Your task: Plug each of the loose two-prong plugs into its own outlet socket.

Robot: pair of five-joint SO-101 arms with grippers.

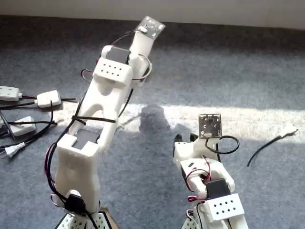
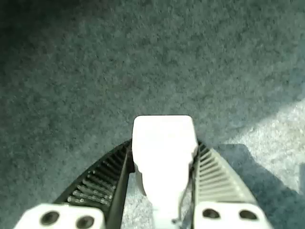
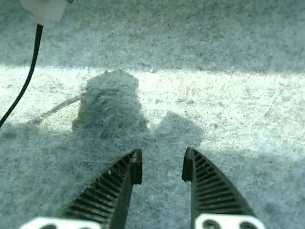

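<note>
Left end effector (image 2: 164,143) is clamped on a white plug (image 2: 164,162) over bare carpet (image 2: 143,57), well apart from the outlet blocks (image 1: 47,98) lying out past the left arm. Right end effector (image 3: 162,164) hangs with fingers apart well away from a second plug (image 3: 45,9) on its black cord (image 3: 24,81). Seemingly neither plug is in a socket yet. Tangled cords (image 1: 28,138) crowd the outlets.

loose plug (image 3: 45,9) cut by edge, outlet socket (image 1: 8,93) cropped; held plug (image 2: 164,157) partly hidden
</note>
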